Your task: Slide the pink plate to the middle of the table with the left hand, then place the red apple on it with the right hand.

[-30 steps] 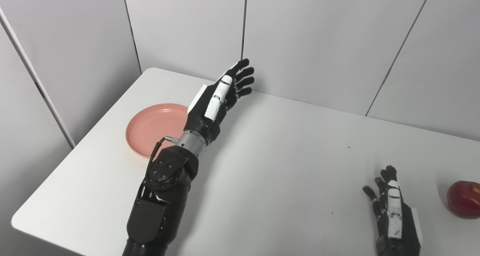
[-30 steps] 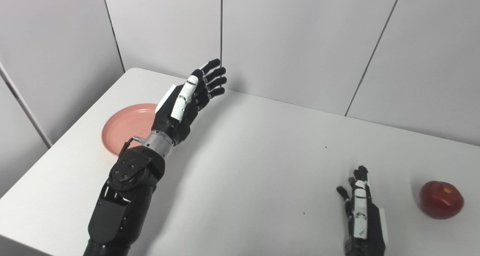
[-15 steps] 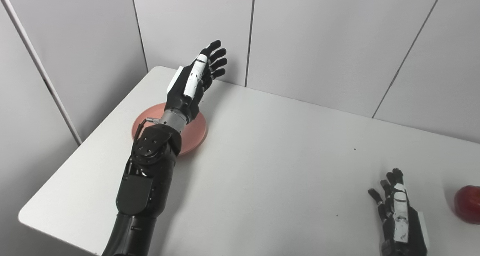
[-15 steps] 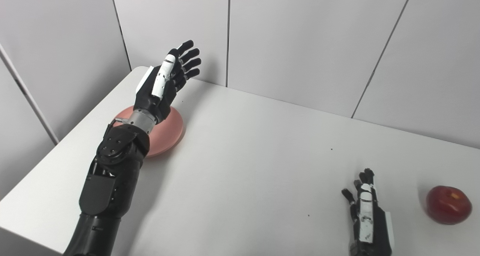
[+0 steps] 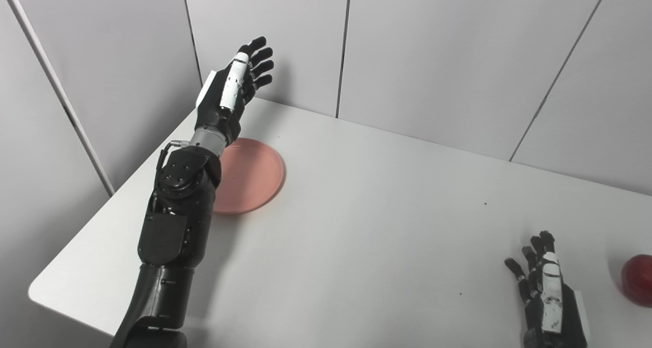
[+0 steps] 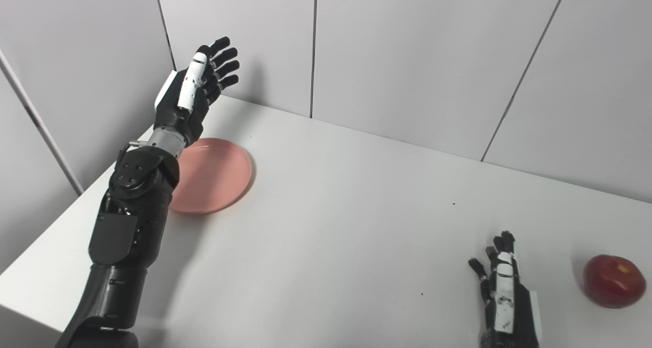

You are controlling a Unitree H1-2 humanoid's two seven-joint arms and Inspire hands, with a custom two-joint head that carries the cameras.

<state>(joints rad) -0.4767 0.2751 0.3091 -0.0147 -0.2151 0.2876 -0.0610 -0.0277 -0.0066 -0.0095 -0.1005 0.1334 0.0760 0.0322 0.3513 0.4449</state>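
Robot at a white table (image 5: 387,246), both hands empty, the plate not yet moved to the middle. The left hand (image 5: 229,90) is raised above the far left corner of the table with its fingers spread and holds nothing; it stands beyond the far left edge of the pink plate (image 5: 252,175), apart from it, while the forearm crosses over the plate's left side. The plate lies flat near the left edge, well apart from the table's centre. The right hand (image 6: 504,297) rests low at the near right with its fingers loosely apart, also holding nothing, and the red apple (image 6: 614,280) sits near it on the table, to its right and not touching.

The step in hand appears to be the slide. To do it well, the left hand likely needs to come down on the outer, left side of the plate, with fingers flat against the rim or pressed lightly on its inner surface, then push toward the centre in one steady line. Pressing on the rim's edge from above could tip the shallow dish; pushing off-centre could spin it instead of carrying it. The path between plate and centre shows nothing in the way. The apple looks round and smooth, so a full wrap will probably suit it.
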